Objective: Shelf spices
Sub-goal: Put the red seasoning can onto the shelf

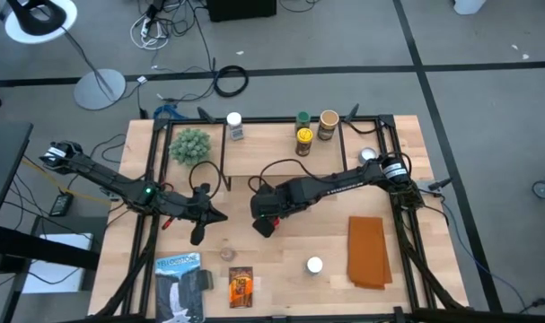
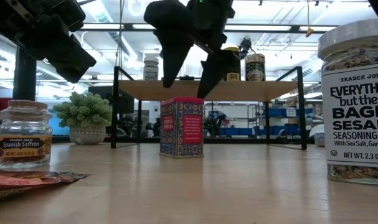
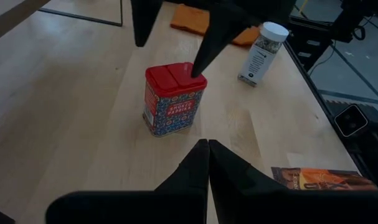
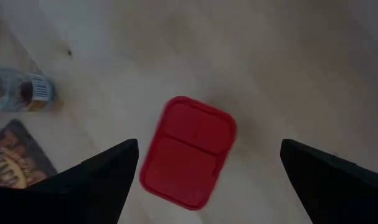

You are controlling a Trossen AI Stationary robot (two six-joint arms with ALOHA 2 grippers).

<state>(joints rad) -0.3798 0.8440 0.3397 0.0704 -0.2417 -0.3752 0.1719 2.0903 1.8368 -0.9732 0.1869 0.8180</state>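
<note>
While the red tin [image 4: 189, 152] stands upright on the table [image 1: 407, 170] at the centre of the high view, in front of the shelf [image 2: 207, 90], the right gripper [image 4: 207, 168] is held directly above it with its fingers spread wide on either side, touching nothing. The left gripper [image 3: 207, 149] is held just to the left of the tin in the high view, its fingertips pressed together and empty.

The task is judged to be partly done. Four jars are counted on the shelf board in the high view: a white-lidded jar [image 1: 234, 126] at upper centre, and a green-lidded jar [image 1: 303, 118], a yellow-lidded jar [image 1: 303, 141] and a tan-lidded jar [image 1: 328, 125] grouped at upper right.

Four spices are left on the table: the tin, one saffron jar [image 2: 22, 137], one white-lidded seasoning jar [image 3: 261, 54] and one orange packet [image 1: 241, 286] at lower centre. One blue-and-white package [image 1: 180, 287], one orange cloth [image 1: 368, 251] and one potted plant [image 1: 189, 144] are also seen.
</note>
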